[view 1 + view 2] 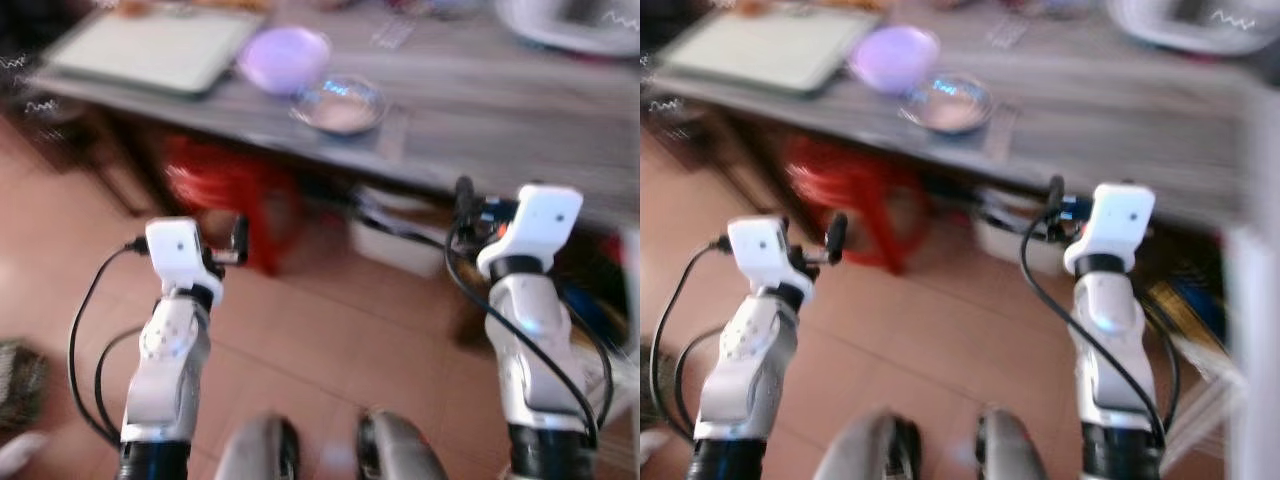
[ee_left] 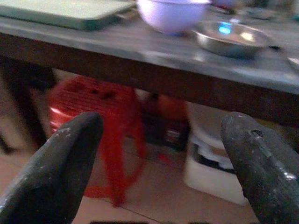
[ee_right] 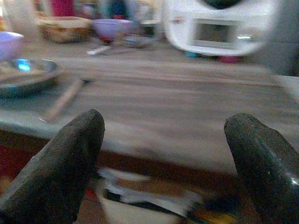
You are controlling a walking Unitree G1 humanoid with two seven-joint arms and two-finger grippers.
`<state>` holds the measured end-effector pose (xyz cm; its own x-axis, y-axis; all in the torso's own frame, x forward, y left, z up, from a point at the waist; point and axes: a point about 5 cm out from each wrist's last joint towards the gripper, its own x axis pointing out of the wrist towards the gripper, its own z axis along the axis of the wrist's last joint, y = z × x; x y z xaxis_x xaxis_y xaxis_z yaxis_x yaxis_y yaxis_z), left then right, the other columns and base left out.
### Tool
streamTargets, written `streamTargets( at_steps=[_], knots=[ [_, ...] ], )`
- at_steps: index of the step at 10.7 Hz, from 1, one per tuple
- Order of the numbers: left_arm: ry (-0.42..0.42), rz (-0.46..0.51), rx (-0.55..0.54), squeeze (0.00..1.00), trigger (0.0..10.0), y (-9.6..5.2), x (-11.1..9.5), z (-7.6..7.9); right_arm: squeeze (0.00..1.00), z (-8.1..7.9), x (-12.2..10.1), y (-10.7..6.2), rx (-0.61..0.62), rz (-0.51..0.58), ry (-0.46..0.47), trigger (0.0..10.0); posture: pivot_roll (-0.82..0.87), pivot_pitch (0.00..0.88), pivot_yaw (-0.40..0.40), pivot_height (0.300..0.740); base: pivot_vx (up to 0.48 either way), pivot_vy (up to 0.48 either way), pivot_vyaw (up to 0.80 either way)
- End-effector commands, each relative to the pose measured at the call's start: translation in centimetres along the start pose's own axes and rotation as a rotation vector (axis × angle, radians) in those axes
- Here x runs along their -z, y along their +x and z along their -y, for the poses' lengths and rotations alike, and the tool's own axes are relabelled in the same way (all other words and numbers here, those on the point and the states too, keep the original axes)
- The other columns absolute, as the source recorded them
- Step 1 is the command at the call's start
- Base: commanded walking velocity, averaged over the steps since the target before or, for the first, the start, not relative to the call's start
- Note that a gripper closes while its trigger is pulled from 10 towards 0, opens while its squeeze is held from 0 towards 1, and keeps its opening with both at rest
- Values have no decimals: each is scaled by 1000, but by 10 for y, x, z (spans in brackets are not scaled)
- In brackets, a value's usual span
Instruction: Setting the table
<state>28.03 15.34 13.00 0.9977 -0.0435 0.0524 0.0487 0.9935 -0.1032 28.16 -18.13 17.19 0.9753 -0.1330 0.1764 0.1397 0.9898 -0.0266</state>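
A grey wooden table (image 1: 490,110) stands ahead of me, blurred. On it lie a pale green tray (image 1: 155,48), a purple bowl (image 1: 284,58) and a shallow metal bowl (image 1: 340,104) near the front edge. A thin utensil (image 3: 63,100) rests beside the metal bowl. My left gripper (image 2: 163,123) is open and empty, held just above the height of the table edge in front of a red stool (image 2: 93,121). My right gripper (image 3: 166,120) is open and empty too, a little above the height of the tabletop and short of its edge.
A white appliance (image 1: 575,20) stands at the table's back right. Further back sit a basket (image 3: 65,28) and a second purple bowl (image 3: 112,27). Under the table are the red stool (image 1: 225,195) and a white box (image 1: 400,240). Tiled floor lies between me and the table.
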Motion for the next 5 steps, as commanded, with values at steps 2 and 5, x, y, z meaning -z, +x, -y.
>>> streamTargets(
  at_steps=[2, 5],
  knots=[
    [8, -7, -12, 0, 10000, -2, 1, -4, 0, -5, -2, 0, -12, 9, 12, 10000, -50, 171, 57, 740, -296, 0, -800],
    [5, -10, -3, 0, 10000, -2, 2, -2, 0, -5, -3, 1, -11, 15, 12, 10000, -49, 175, 54, 740, -191, 0, -267]
  ],
)
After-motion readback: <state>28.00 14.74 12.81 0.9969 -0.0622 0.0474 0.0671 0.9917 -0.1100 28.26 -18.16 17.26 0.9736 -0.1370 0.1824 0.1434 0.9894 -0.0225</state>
